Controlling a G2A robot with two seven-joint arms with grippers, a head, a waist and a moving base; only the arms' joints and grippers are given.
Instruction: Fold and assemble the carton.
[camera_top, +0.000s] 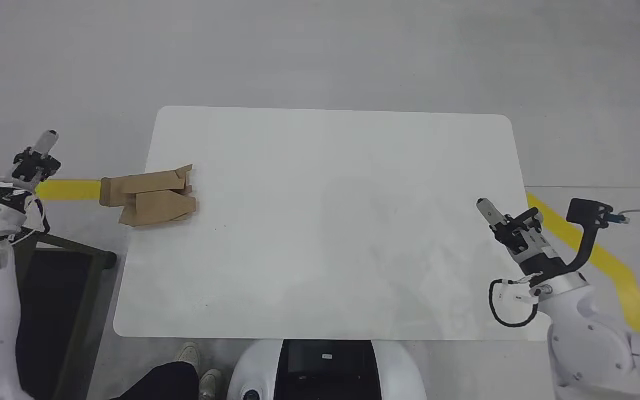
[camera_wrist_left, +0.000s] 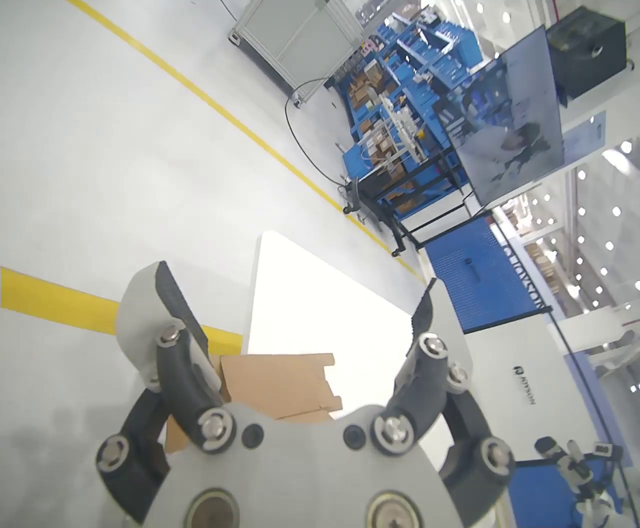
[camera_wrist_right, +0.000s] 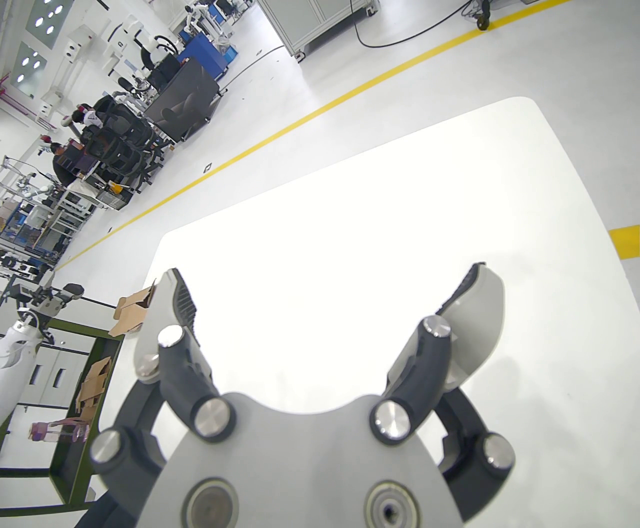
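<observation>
Obs. 1, carton: brown cardboard, not yet assembled. It lies on the left edge of the table, closer to the far-left corner than to the near one. Roughly half of it rests on the white top. The other half hangs out past the edge, over the yellow floor line. It looks like two layers lying askew, one atop the other. A short flap at the inboard end stands up a little. The exact fold state cannot be made out.

Obs. 2, left gripper: off the table, out beyond the left edge and over the floor. It is level with the far part of that edge. Both fingers are spread wide with nothing between them. It is near the carton's overhanging end but clearly apart from it. In the left wrist view, the carton and the table's corner show through the gap between the fingers.

Obs. 3, right gripper: at the right edge of the table, about midway along it, pointing in across the top. Fingers spread wide, holding nothing. It is well apart from the carton, with the full width of the table between them.

Obs. 4: a dark green frame stands on the floor by the table's left edge, with loose cardboard pieces inside it.
</observation>
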